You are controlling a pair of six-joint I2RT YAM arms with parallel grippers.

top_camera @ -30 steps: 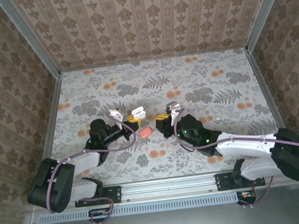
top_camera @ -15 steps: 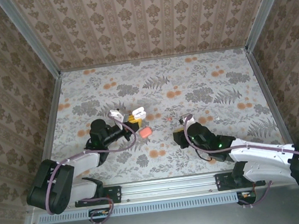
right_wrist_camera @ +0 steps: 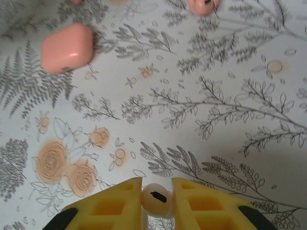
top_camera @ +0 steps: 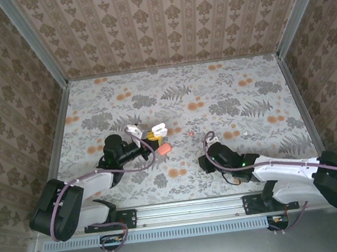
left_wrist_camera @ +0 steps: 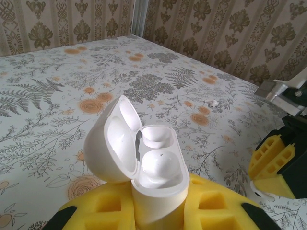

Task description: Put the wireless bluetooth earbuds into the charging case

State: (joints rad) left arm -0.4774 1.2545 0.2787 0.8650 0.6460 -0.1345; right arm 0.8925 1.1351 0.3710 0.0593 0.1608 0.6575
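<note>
A: Status of the left end effector (left_wrist_camera: 160, 197)?
B: Its yellow fingers (left_wrist_camera: 96, 211) are clamped on the charging case (left_wrist_camera: 144, 163). The case stands upright between them with the lid tipped open and back, whitish inside.

A: And the right end effector (right_wrist_camera: 157, 190)?
B: Pinched together on one earbud (right_wrist_camera: 156, 203), which is pale with a dark oval mark. It sits right at the fingertips, low over the tabletop (right_wrist_camera: 249, 81).

A: The second earbud (right_wrist_camera: 204, 5)?
B: Loose on the tabletop, ahead of the right end effector and a little to its right. From overhead the second earbud (top_camera: 192, 133) is a red speck between the two end effectors, touching neither.

A: Anything else near?
B: A closed coral pod (right_wrist_camera: 67, 48) lies flat ahead-left of the right end effector, well apart from it. Overhead, the coral pod (top_camera: 165, 147) is just beside the left fingertips, ungripped. There is a small white speck (left_wrist_camera: 213, 102) far ahead of the left end effector; I cannot tell what it is
</note>
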